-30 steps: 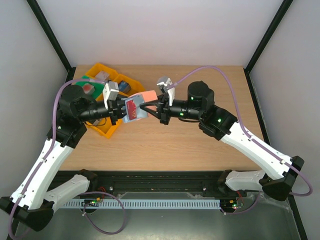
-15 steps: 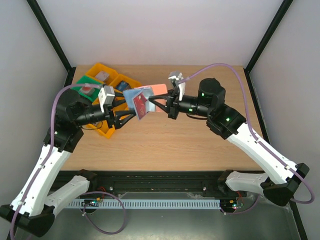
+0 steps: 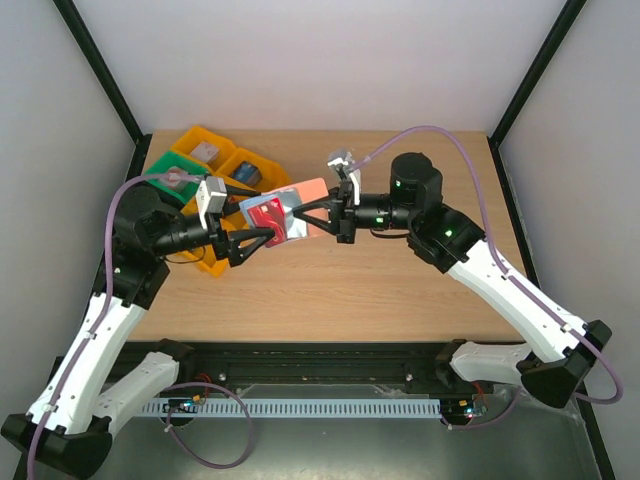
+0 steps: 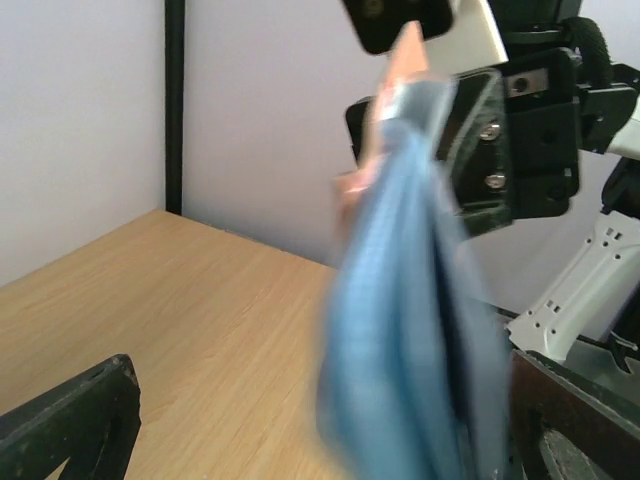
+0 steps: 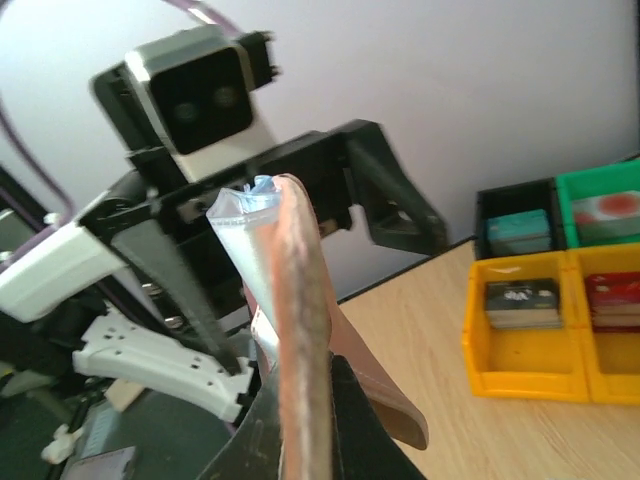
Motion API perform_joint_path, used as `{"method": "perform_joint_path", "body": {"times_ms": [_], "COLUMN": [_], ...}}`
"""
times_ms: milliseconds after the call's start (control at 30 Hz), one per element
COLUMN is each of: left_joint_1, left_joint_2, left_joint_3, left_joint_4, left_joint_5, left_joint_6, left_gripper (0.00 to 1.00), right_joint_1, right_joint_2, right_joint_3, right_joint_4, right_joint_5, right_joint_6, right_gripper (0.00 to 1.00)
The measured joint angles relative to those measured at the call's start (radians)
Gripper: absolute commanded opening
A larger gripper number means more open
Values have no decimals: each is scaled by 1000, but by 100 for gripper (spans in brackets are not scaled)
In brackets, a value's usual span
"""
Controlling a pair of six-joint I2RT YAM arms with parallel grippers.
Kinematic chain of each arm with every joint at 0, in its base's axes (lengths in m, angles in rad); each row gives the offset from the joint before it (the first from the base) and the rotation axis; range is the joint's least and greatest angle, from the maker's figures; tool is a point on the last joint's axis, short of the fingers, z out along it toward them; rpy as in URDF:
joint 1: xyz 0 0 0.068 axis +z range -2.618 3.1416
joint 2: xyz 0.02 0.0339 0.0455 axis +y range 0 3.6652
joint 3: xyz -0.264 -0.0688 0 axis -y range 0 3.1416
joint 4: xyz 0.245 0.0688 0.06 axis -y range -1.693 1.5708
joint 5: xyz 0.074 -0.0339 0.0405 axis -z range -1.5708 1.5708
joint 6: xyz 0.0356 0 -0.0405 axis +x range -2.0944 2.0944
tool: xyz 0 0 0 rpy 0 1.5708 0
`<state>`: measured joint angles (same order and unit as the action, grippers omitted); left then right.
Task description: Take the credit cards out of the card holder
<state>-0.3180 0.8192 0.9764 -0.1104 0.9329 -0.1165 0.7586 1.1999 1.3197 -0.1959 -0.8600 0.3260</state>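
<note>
The tan, salmon-tinted card holder (image 3: 308, 191) (image 5: 300, 330) hangs in the air above the table, seen edge-on in the right wrist view. My right gripper (image 3: 305, 216) (image 5: 300, 410) is shut on it. The credit cards (image 3: 268, 216) (image 5: 243, 245), pale blue-grey with one red and blue face, stick out of its left end. In the left wrist view they are a blurred blue sheet (image 4: 415, 320). My left gripper (image 3: 258, 222) (image 4: 330, 440) is open, its fingers spread either side of the cards without clamping them.
Yellow trays (image 3: 222, 262) (image 5: 478, 345), a green tray (image 3: 158, 167) (image 5: 600, 180) and a black one (image 5: 483, 225) holding small blocks sit at the table's back left, right behind my left gripper. Bare wooden table (image 3: 400, 290) lies below both grippers.
My left gripper was shut on the cards and has opened wide, letting them go. The right gripper has kept its hold and shifted the holder slightly.
</note>
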Motion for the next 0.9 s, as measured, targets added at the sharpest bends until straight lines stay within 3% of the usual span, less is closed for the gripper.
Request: {"method": "perform_joint_path", "body": {"times_ms": [233,333,433,467,533,633,700,800,900], "left_joint_1": [4,4,0,-3,-9,-12,-12,-13,-14], "left_joint_2": [6,6,6,6,5,-2,-5,-2,33], "left_joint_3": [-22,-40,-55,-56,-56,-55,-55,-55,-43], "left_joint_4": [55,109,168,180,187,177,138,43,-69], "left_joint_5": [61,105,153,167,186,187,138,-55,-374], "left_joint_6": [-47,-92,-133,-143,-147,-140,-129,-85,-1], "left_gripper": [96,69,8,3,2,2,2,2,2], "right_joint_1": [0,0,0,0,-3,-24,-42,-86,-123], "right_joint_2": [-16,-13,-8,-6,-7,-10,-24,-51,-57], "right_joint_3": [-5,-5,-5,-5,-5,-7,-22,-35,-34], "right_joint_4": [56,67,67,67,67,64,59,12,-59], "right_joint_5": [-135,-177,-198,-201,-204,-188,-138,14,219], "right_joint_6": [20,21,19,17,10,-2,-12,-13,-12], "right_gripper": [2,2,2,2,4,40,52,50,40]}}
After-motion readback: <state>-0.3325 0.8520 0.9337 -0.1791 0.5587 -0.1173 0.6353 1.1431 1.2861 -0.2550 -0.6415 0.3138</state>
